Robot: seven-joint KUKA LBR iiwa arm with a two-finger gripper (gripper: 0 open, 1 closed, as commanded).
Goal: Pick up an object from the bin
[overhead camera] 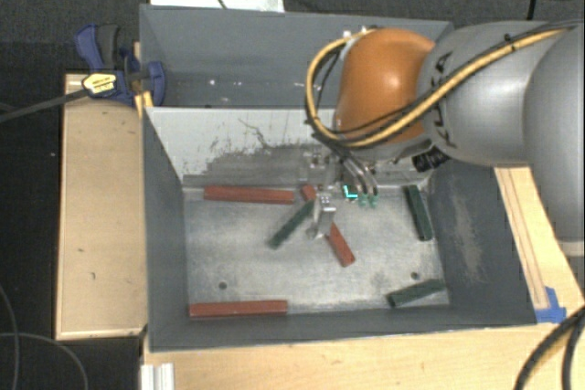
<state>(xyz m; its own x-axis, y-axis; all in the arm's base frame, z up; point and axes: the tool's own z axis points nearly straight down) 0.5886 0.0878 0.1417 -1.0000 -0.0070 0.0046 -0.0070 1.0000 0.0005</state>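
Grey bin (238,260) holds red sticks (247,194) and green sticks (419,213); jaws, state unclear, over middle ones.

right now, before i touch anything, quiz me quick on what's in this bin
1. True or false: the claw is over the middle of the bin, beside a slanted dark green stick.
2. What colour is the short stick at the view's lower right?
3. The long red-brown stick by the bin's near wall lies: A) left B) right C) under the claw.
Key: 1 true; 2 dark green; 3 A.
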